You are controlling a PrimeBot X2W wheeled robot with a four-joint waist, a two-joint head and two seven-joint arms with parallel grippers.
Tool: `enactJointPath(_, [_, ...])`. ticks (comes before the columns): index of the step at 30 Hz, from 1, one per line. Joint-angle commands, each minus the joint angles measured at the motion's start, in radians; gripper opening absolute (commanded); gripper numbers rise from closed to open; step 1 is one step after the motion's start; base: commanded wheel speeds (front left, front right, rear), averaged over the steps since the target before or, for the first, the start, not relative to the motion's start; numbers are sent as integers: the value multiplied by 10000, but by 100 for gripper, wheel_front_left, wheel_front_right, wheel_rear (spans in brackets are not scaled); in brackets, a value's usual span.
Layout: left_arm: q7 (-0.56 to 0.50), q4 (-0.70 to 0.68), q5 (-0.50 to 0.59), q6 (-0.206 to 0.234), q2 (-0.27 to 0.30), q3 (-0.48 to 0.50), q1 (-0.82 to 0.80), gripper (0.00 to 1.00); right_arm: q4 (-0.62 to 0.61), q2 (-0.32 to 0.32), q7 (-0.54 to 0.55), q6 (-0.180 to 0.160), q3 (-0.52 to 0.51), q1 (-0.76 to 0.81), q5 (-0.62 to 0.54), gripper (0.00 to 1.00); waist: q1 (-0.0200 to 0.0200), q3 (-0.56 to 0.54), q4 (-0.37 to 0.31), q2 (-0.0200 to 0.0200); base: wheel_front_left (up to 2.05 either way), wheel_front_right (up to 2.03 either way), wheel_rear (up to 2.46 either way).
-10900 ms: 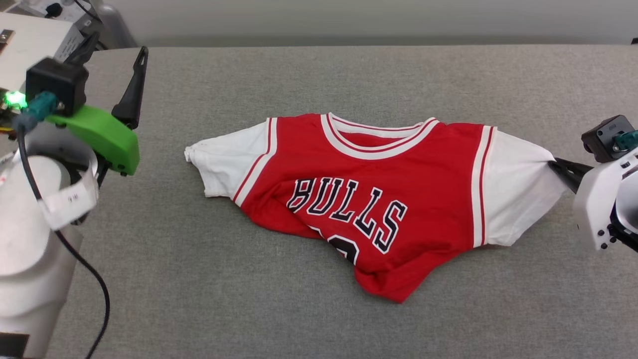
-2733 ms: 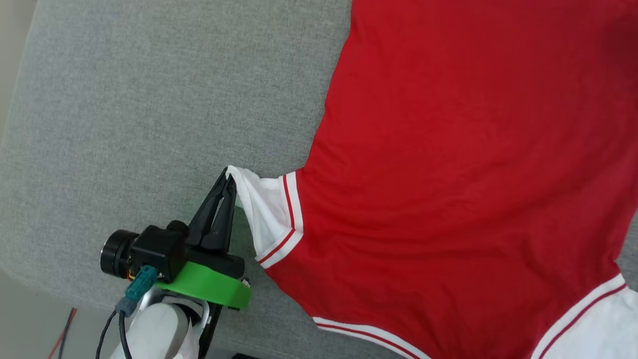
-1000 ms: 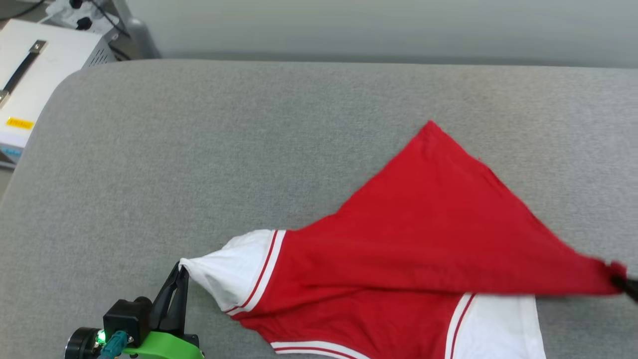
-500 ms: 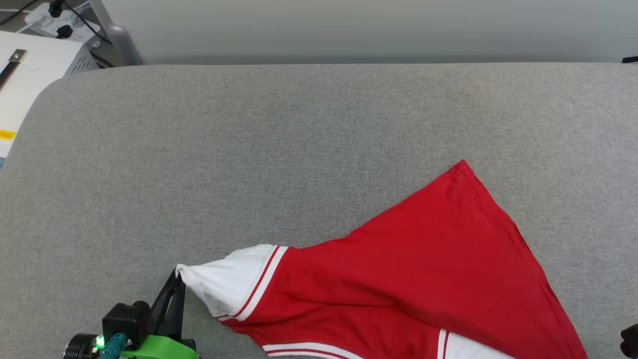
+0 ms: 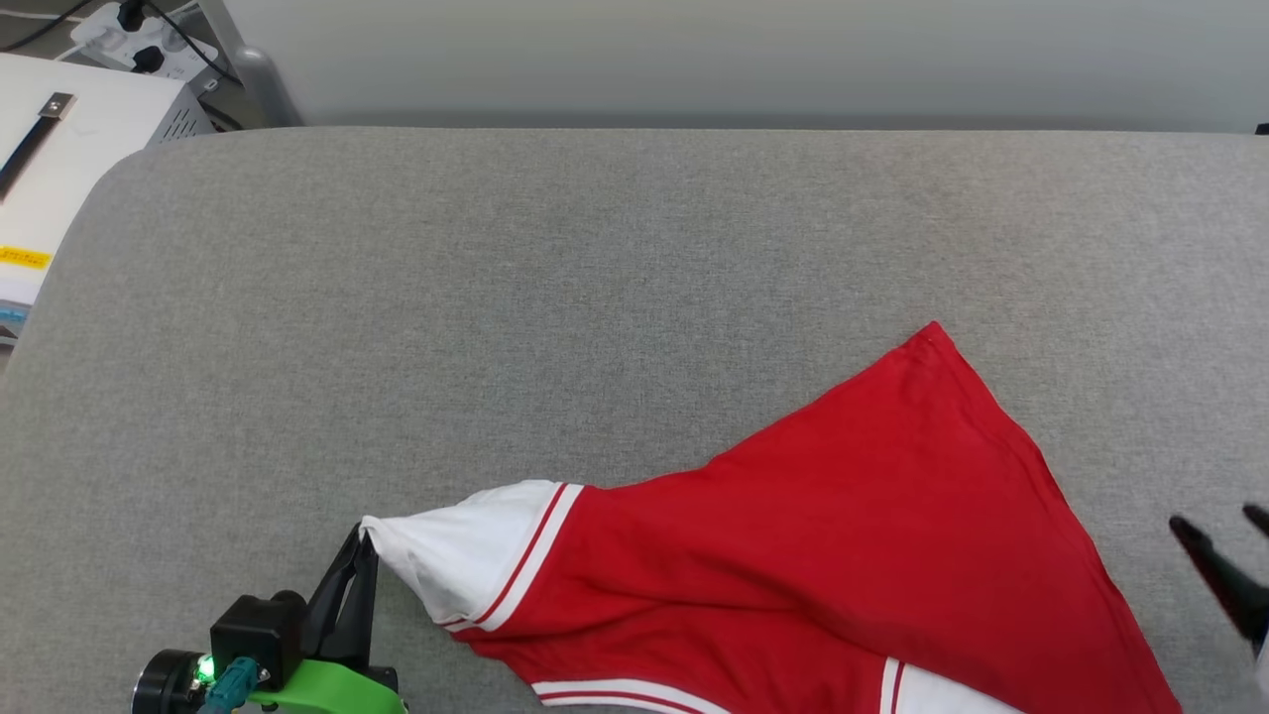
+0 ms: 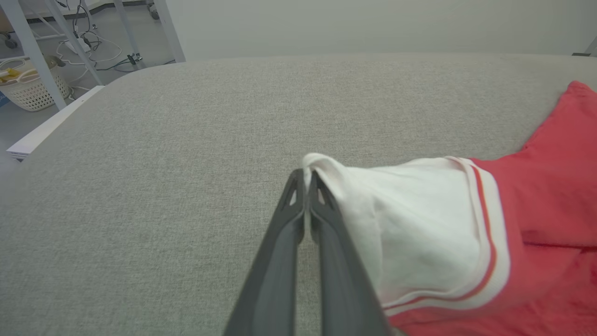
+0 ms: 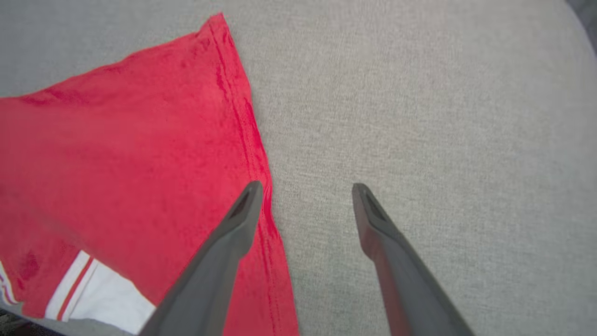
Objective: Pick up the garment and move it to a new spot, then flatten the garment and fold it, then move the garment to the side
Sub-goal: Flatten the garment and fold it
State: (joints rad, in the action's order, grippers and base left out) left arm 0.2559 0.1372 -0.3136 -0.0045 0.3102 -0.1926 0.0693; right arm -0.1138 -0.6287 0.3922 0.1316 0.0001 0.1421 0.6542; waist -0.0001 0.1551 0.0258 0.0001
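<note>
Left gripper (image 6: 303,173) is pinching the tip of the garment's (image 5: 823,555) white sleeve (image 6: 419,214), fingers pressed together on it. The sleeve is pulled to a point at the near left. The garment lies on the near right part of the pad (image 5: 496,297), plain red side up. One red corner (image 5: 932,332) points to the far side. A second white sleeve (image 5: 952,694) peeks out from under the red at the bottom edge of the head view.

Right gripper (image 7: 305,186) is spread and holding nothing. In its wrist view it straddles the red hem (image 7: 256,154), one finger over cloth and the other over bare pad. It isn't touching the cloth; I can't tell if it touches the pad.

The pad is grey woven fabric with a rounded far-left corner, and looks flat and smooth. A pale grey wall (image 5: 694,50) stands behind it. Off the left edge sits a white box (image 5: 59,159) with a black strap and a yellow label, with a power strip (image 5: 129,30) and plugs beyond it. The left wrist view shows metal frame legs (image 6: 28,42), loose cables (image 6: 93,46) on the floor and a white basket (image 6: 28,93).
</note>
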Motion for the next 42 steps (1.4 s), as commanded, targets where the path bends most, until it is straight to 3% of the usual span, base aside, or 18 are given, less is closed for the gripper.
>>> enactJointPath(1, [59, -91, 110, -27, -37, -12, -212, 0, -318, -141, 71, -9, -167, -486, -123, 100, 1, 105, 86, -1, 0, 0, 0])
enactJointPath(6, [59, -223, 189, -88, -73, -55, -437, 0, -966, -523, 651, -9, -79, -1973, -214, 100, 1, 447, 282, -1, 0, 0, 0])
enactJointPath(10, [59, -338, 293, -120, -146, -123, -701, 0, -824, -867, 1335, -9, 791, -3594, -186, 100, 1, 831, 454, -1, 0, 0, 0])
enactJointPath(17, [59, -521, 508, -233, -306, -299, -1270, 0, 275, -1319, 2868, -9, 3166, -6384, 161, 100, 1, 1454, 827, -1, 0, 0, 0])
enactJointPath(25, [59, -646, 713, -358, -517, -427, -1709, 0, 2347, -1023, 4361, -9, 5333, -8448, 484, 100, 1, 1929, 1220, -1, 0, 0, 0])
enactJointPath(36, [59, -639, 877, -467, -788, -385, -1952, 0, 5454, -405, 4044, -9, 7406, -9340, 181, 100, 1, 2207, 1543, -1, 0, 0, 0])
enactJointPath(41, [59, -592, 938, -516, -851, -320, -1965, 0, 6031, -180, 3677, -9, 8151, -9282, 585, 100, 1, 2169, 1532, -1, 0, 0, 0])
enactJointPath(42, [59, -583, 952, -522, -854, -298, -1953, 0, 6037, -155, 3539, -9, 8302, -9328, 679, 44, 1, 2151, 1506, -1, 0, 0, 0])
